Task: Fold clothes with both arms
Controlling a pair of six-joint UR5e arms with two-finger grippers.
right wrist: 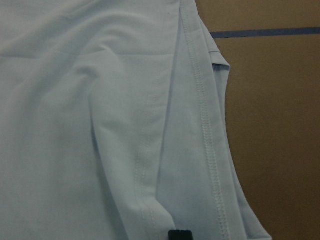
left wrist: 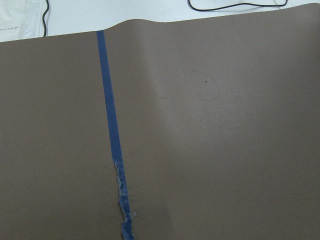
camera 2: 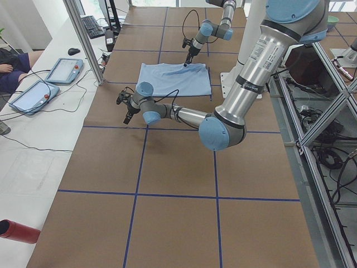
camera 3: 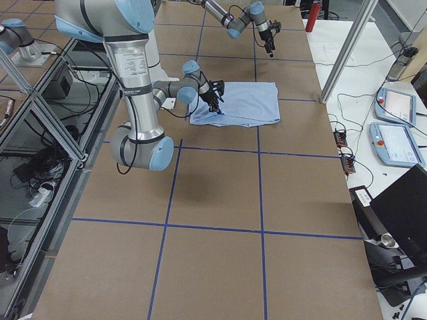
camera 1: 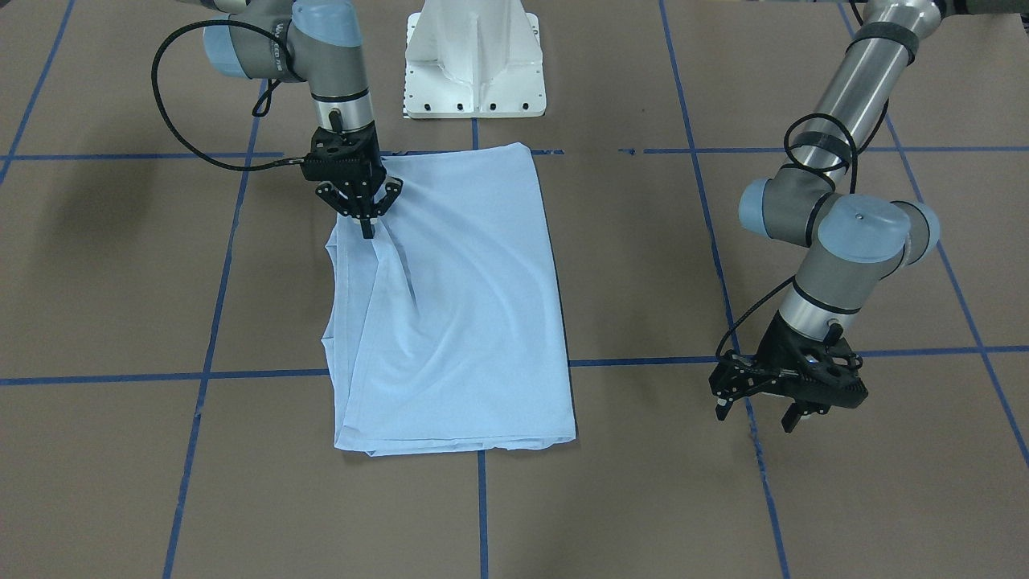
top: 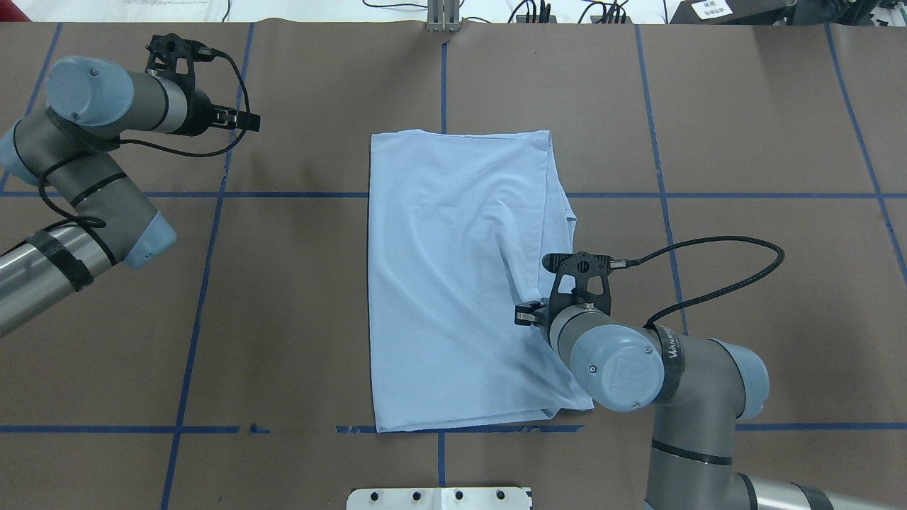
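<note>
The light blue T-shirt [camera 1: 466, 305] lies folded lengthwise into a tall rectangle on the brown table; its print, collar and label are hidden. It also shows in the overhead view [top: 453, 283] and fills the right wrist view [right wrist: 100, 125], with stitched hems. My right gripper [camera 1: 367, 225] is shut on a fold of the shirt's edge near the robot's side, and creases radiate from it. In the overhead view this gripper [top: 528, 313] is partly hidden under its wrist. My left gripper [camera 1: 756, 412] is open and empty above bare table, well off the shirt's side [top: 241, 120].
The white pedestal base [camera 1: 474, 64] stands just behind the shirt. Blue tape lines [camera 1: 209, 346] grid the table; the left wrist view shows only one such line [left wrist: 112, 130]. Touch pendants [camera 2: 47, 81] and cables lie on the white bench beyond the table's far edge.
</note>
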